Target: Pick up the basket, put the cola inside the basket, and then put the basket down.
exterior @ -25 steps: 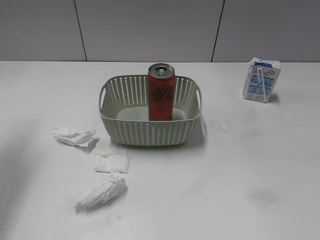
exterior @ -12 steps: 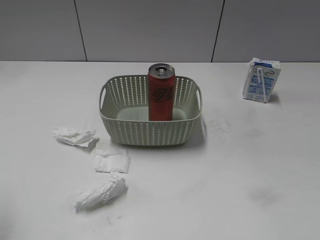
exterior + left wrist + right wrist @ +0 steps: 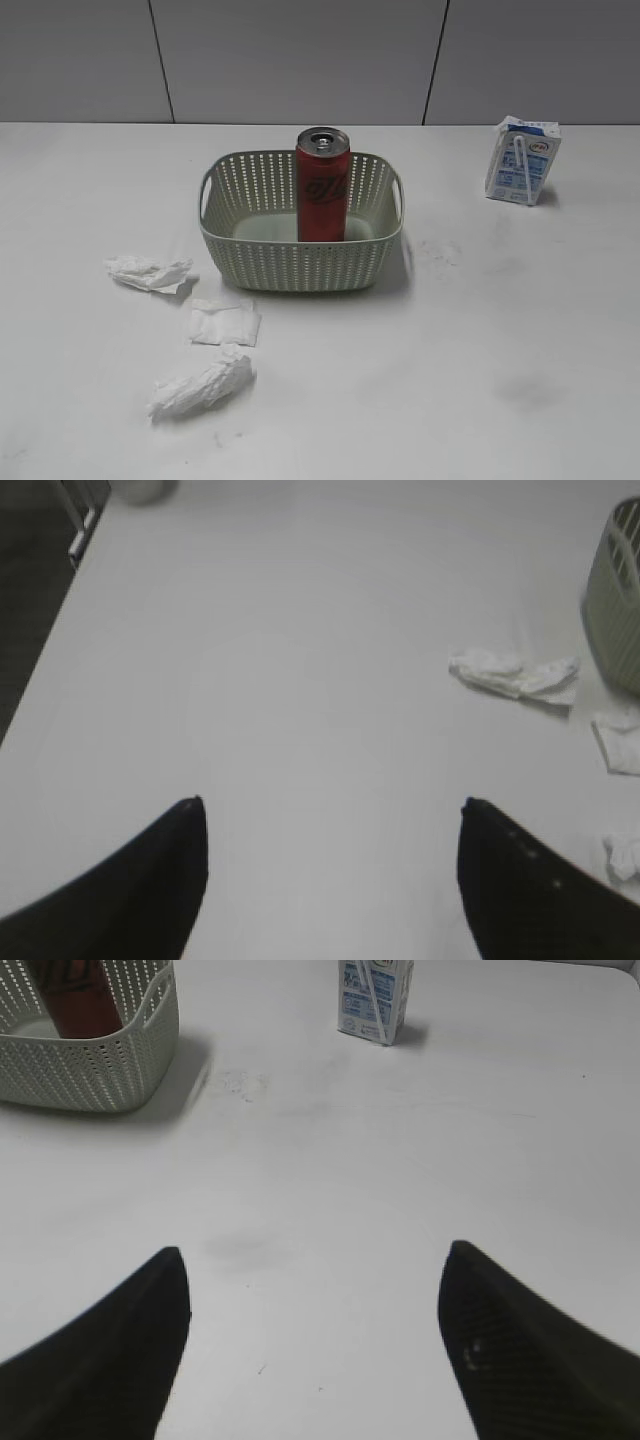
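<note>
The basket (image 3: 300, 255) sits flat on the white table (image 3: 500, 330), near the middle. It is pale green with lots of little holes in its walls. The cola (image 3: 323, 185) stands straight up inside it, its base hidden behind the front wall, and its silver top sticks up above the rim.

The left gripper (image 3: 330, 815) is held wide, with nothing between its two dark tips. It hangs over bare table. From its camera, only the edge of the basket shows, far off at the top right, well apart from the tips. A crumpled tissue (image 3: 515, 673) lies between the gripper and the basket.

The right gripper (image 3: 315, 1260) is spread wide too and holds nothing. From its camera, the basket with the red can in it sits at the top left corner, well apart from the tips.

A small white-and-blue drink carton (image 3: 522, 160) stands on the table to the right of the basket, well apart from it. More scraps of tissue (image 3: 203, 385) lie on the table to the left and in front of the basket.

No arm shows in the outside view.
</note>
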You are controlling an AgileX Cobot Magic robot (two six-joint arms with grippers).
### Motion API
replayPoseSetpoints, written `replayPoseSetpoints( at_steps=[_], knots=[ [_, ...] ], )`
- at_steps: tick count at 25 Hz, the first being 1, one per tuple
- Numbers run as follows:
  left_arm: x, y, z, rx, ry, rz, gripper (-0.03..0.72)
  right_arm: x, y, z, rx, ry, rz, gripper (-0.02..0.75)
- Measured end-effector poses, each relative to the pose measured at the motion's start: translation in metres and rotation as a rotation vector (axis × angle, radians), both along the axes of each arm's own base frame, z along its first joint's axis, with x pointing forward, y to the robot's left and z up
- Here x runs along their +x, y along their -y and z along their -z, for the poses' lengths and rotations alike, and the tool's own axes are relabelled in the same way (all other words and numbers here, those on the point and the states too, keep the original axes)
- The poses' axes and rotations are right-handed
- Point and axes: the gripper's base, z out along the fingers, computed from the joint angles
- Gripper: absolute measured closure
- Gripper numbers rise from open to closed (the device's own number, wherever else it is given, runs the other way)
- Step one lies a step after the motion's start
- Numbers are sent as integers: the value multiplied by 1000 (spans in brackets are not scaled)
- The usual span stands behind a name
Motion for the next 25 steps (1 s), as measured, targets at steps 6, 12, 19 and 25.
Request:
replayPoseSetpoints(
  at_steps=[6,12,19,25],
  knots=[
    [-28,0,9,-10,36,5,111,0,0,0,0,0,0,155],
    [-41,-2,12,-46,103,-45,114,0,0,0,0,0,0,155],
    [-45,-4,12,-61,132,-69,125,0,-1,0,10,0,-5,155],
    [-45,-4,12,-61,132,-71,125,0,-1,0,17,-1,-8,155]
  ],
)
